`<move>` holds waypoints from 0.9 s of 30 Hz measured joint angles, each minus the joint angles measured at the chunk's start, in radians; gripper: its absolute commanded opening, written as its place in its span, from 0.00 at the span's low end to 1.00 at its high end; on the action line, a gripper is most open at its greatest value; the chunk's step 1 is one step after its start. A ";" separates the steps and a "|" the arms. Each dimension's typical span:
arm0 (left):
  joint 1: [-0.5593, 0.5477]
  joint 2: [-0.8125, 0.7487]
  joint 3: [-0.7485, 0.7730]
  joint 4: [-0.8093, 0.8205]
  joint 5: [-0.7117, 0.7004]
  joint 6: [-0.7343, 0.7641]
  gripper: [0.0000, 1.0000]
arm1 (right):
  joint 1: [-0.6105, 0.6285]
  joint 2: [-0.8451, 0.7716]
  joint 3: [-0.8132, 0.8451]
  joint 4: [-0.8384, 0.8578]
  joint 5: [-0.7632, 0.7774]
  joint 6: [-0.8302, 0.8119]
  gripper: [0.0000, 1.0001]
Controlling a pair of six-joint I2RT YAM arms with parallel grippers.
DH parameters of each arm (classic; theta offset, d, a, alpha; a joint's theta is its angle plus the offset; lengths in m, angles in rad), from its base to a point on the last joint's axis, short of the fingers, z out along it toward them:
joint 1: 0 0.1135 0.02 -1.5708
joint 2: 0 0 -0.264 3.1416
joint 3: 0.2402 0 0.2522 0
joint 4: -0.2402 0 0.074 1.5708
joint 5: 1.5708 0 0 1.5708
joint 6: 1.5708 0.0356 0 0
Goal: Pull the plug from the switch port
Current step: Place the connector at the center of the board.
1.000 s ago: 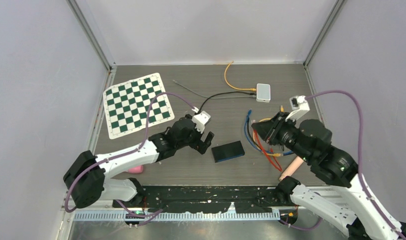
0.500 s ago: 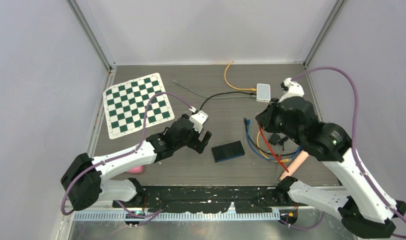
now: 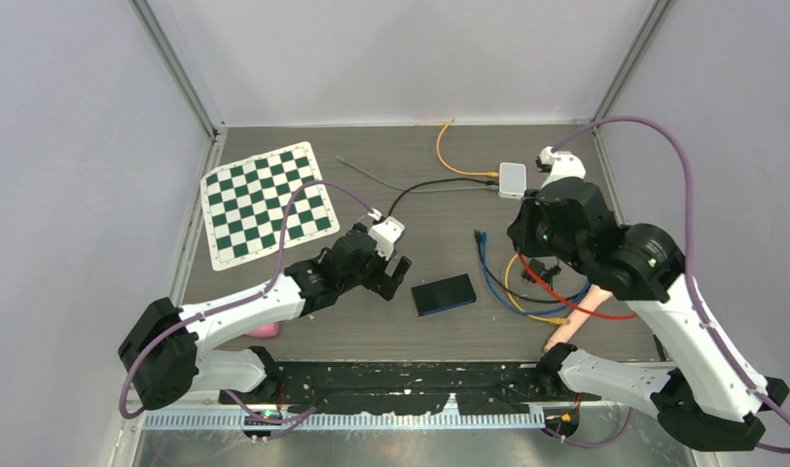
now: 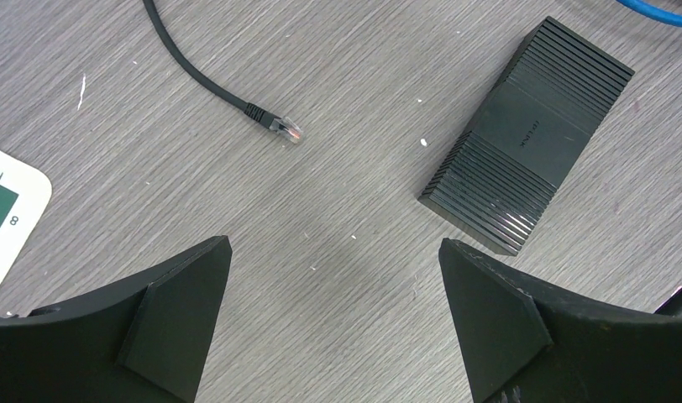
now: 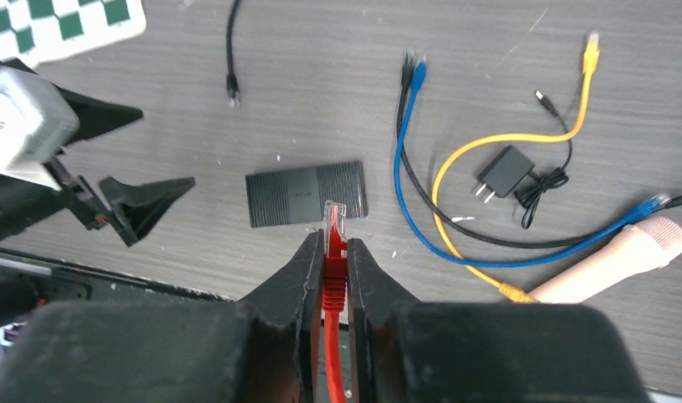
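Grey wood-grain table (image 3: pixel 420 146): chessboard mat (image 3: pixel 265 202) at 10 o'clock, white box (image 3: pixel 512 179) with orange cable (image 3: pixel 442 151) at 1, black switch (image 3: pixel 445 294) near centre, loose cables (image 5: pixel 398 180) and power adapter (image 5: pixel 504 175) at 4, pink cylinder (image 5: pixel 623 256) at 5.

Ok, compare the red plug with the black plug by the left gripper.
The red plug is clamped in the shut right gripper; the black plug lies on the table before the open left gripper. The red plug's boot is red, the black plug's black. Both tips are clear.
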 measured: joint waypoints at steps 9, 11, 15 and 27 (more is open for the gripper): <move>0.000 0.003 0.000 -0.005 0.001 0.000 1.00 | -0.007 -0.028 0.026 0.099 0.189 -0.049 0.05; 0.000 0.003 0.000 -0.005 0.001 -0.001 1.00 | -0.026 -0.007 -0.006 0.160 0.225 -0.073 0.05; 0.000 0.003 0.000 -0.010 0.001 -0.003 1.00 | -0.130 0.082 -0.097 0.306 0.221 -0.098 0.05; 0.000 -0.154 -0.080 -0.029 -0.050 -0.023 1.00 | -0.403 0.407 -0.332 0.698 -0.034 0.069 0.05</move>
